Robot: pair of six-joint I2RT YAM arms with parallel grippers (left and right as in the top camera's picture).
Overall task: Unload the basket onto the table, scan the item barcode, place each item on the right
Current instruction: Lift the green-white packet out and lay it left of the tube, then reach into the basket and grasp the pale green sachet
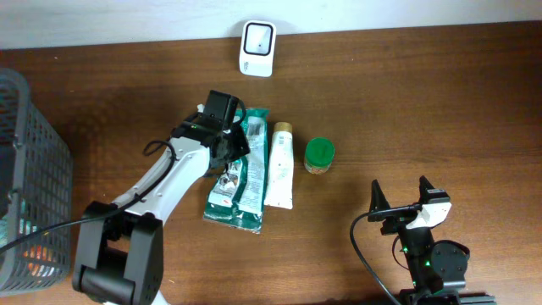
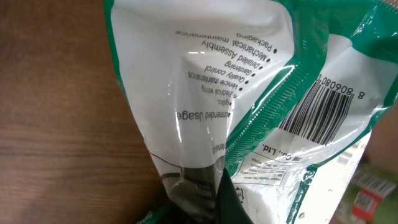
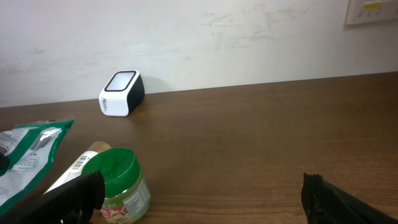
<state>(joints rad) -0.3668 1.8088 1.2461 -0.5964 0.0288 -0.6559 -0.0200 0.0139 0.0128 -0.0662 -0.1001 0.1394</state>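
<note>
Overhead, the left gripper [image 1: 227,146] is pinched shut on the green packet [image 1: 241,191] beside the tube [image 1: 281,165]; the basket [image 1: 47,161] holds something orange [image 1: 34,254]. At the left wrist its barcode [image 2: 317,112] shows, so I judge the grasp done and a release of the packet next. Right wrist: right gripper [image 3: 202,208] wide open, empty

Ahead of the right gripper [image 1: 400,191] the table [image 1: 440,102] lies bare to the wall [image 1: 381,13] — free passage; forward and to its left the green-lidded jar [image 1: 319,155] stands nearest, then the tube [image 1: 280,165] and pouch [image 1: 247,182] side by side; beyond them, the scanner [image 1: 257,48].
</note>
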